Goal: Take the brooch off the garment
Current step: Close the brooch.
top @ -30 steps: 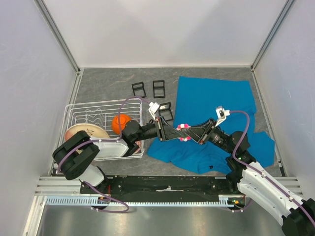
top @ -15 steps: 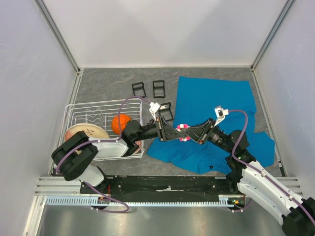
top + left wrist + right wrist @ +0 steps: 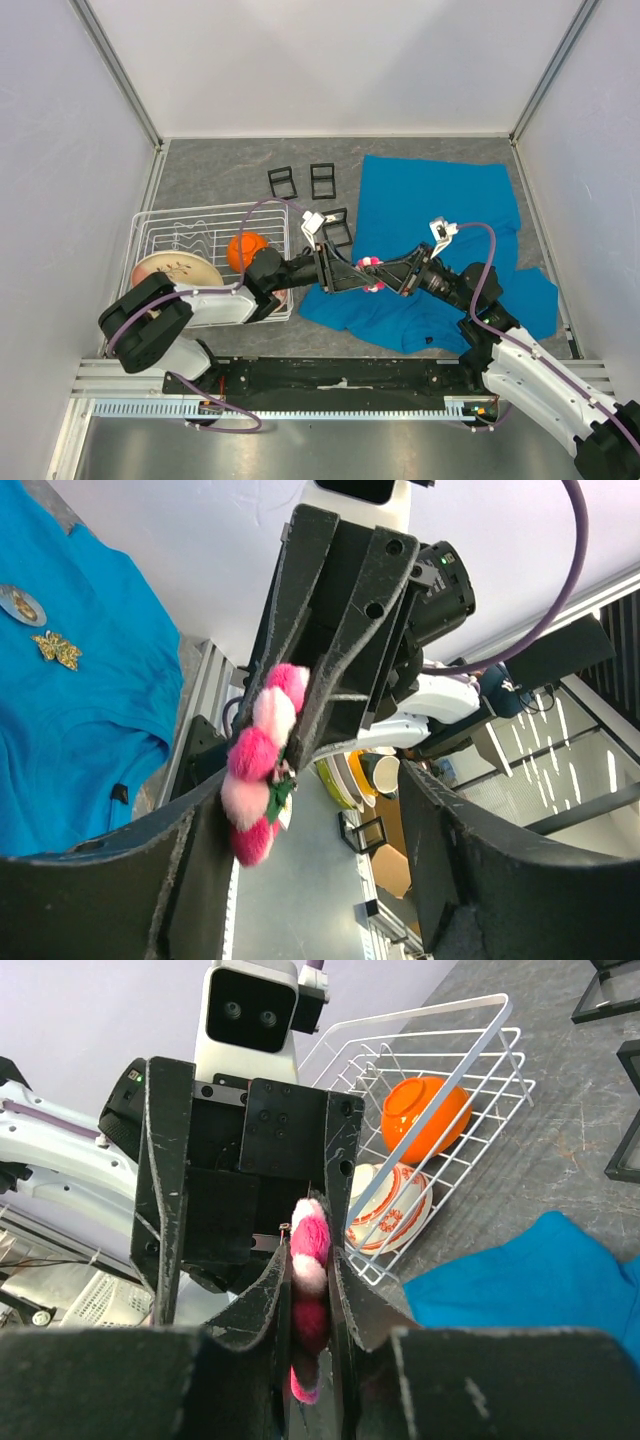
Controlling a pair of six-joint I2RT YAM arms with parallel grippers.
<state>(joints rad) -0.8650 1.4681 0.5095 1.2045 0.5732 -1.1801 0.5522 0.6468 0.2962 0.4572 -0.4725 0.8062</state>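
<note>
Left wrist view: the left pincer (image 3: 312, 810) has been spread apart, freeing the pink brooch (image 3: 260, 765); it is left clamped in the right pincer (image 3: 309, 1260) alone, held above the garment (image 3: 430, 200); removal is judged nearly done.

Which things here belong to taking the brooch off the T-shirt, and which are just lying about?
Part of the job: pink brooch, blue T-shirt, right gripper shut on the brooch, left gripper open around it.
Lying about: wire basket, orange bowl, plate, black frames.

One garment (image 3: 440, 200), three frames (image 3: 322, 181), one rack (image 3: 200, 210)
</note>
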